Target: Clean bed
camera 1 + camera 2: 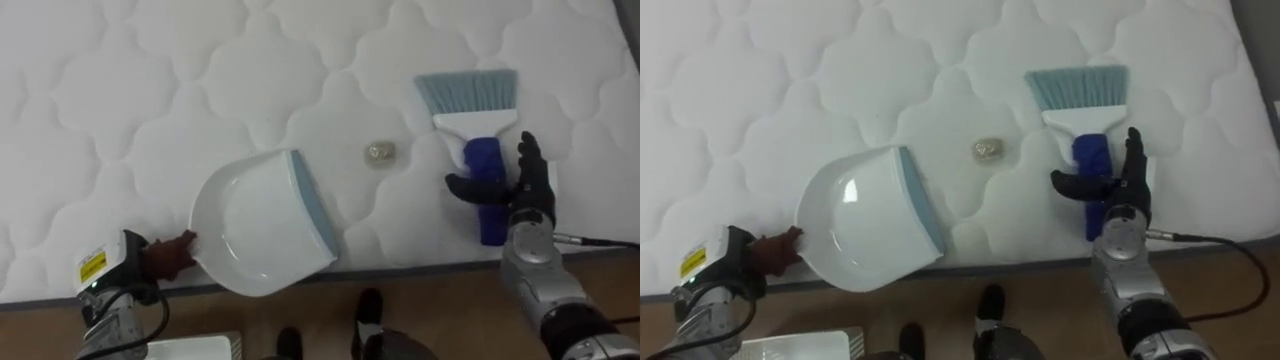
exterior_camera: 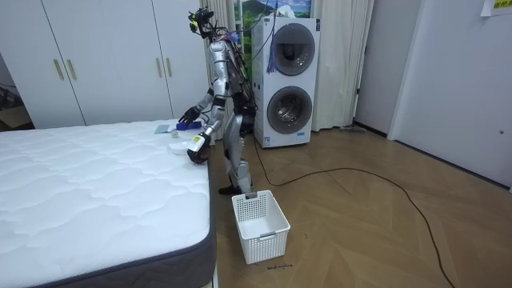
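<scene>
The robot stood at the near edge of the bed (image 1: 120, 90), on the wooden floor (image 2: 360, 216), and bent over it a little. Closest to the robot, at the near edge on its left, its left hand (image 1: 168, 255) was curled tight round the back end of a white dustpan (image 1: 255, 225). The dustpan lay flat on the bed with its grey-blue lip turned to the right and a bit away from the robot. On the right, also close to the near edge, lay a brush (image 1: 484, 160) with a blue handle. Its handle pointed back at the robot. The right hand (image 1: 530, 190) rested at this handle. Its fingers stuck straight up beside the handle and its thumb reached across the top of it, so the hand was not closed round the brush. A little farther in from the edge, between the dustpan's lip and the brush, sat a small crumpled scrap (image 1: 379, 153). It touched neither of them. Farther still, the brush's pale blue bristles (image 1: 467, 92) fanned out toward the middle of the bed. In the room view, a white basket (image 2: 264, 236) stood on the floor by the bed's corner. Behind the robot stood two washing machines (image 2: 290, 80), one on top of the other, and white cupboard doors (image 2: 104, 60) ran along the wall.
</scene>
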You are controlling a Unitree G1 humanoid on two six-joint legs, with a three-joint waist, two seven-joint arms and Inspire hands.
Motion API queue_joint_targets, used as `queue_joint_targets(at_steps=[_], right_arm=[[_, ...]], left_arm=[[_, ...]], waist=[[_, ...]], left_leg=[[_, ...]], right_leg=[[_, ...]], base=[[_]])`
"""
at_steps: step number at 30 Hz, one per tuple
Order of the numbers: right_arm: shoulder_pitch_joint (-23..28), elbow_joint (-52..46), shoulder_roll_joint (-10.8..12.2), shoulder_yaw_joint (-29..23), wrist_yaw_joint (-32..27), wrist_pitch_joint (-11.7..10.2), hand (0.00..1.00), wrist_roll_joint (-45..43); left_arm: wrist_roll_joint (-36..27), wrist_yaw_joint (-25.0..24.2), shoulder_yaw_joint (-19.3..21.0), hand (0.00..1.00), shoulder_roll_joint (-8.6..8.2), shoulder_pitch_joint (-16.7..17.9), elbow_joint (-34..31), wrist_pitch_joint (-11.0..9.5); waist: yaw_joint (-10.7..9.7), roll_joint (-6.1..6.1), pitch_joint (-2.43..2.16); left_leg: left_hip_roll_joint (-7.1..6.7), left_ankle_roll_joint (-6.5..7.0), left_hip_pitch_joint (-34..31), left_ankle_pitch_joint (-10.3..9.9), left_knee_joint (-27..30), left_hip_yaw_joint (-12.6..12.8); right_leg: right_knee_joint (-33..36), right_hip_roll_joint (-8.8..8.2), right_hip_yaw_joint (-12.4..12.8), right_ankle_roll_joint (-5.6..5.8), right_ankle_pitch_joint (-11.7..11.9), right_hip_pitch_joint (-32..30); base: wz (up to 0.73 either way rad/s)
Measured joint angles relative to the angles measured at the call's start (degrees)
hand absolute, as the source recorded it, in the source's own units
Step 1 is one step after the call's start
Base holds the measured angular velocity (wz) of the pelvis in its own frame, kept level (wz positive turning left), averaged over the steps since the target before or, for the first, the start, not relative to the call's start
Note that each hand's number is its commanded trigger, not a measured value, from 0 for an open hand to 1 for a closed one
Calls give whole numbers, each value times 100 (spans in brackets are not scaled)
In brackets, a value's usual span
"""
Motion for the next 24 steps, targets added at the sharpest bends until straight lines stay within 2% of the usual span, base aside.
queue_joint_targets(at_steps=[6,12,22,23,24], right_arm=[[-83,356,-29,3,174,-2,0,-57],[-138,701,-187,97,342,-1,0,-364],[-182,1045,-250,155,260,32,0,-923],[-179,1065,-249,162,255,42,17,-992],[-182,1136,-248,174,244,60,60,-1170]], left_arm=[[-16,-76,-15,100,0,-11,-3,116],[-65,-242,-78,100,0,-45,-119,227],[-53,-277,-137,100,-2,-49,-201,333],[-53,-277,-139,100,-2,-54,-201,343],[-55,-276,-152,100,-2,-56,-200,356]], waist=[[29,24,-3],[-7,142,-16],[11,166,-27],[10,166,-27],[10,166,-27]], left_leg=[[-7,-2,1,1,27,-7],[-61,-3,-86,0,91,-142],[-83,1,-121,-2,135,-160],[-83,1,-124,-2,139,-163],[-86,1,-123,-2,146,-171]], right_leg=[[10,-3,-3,0,0,18],[40,-74,-186,-2,-36,35],[132,-83,-198,23,-94,14],[136,-84,-200,23,-94,14],[156,-91,-203,22,-98,14]], base=[[1],[13],[5],[4],[6]])
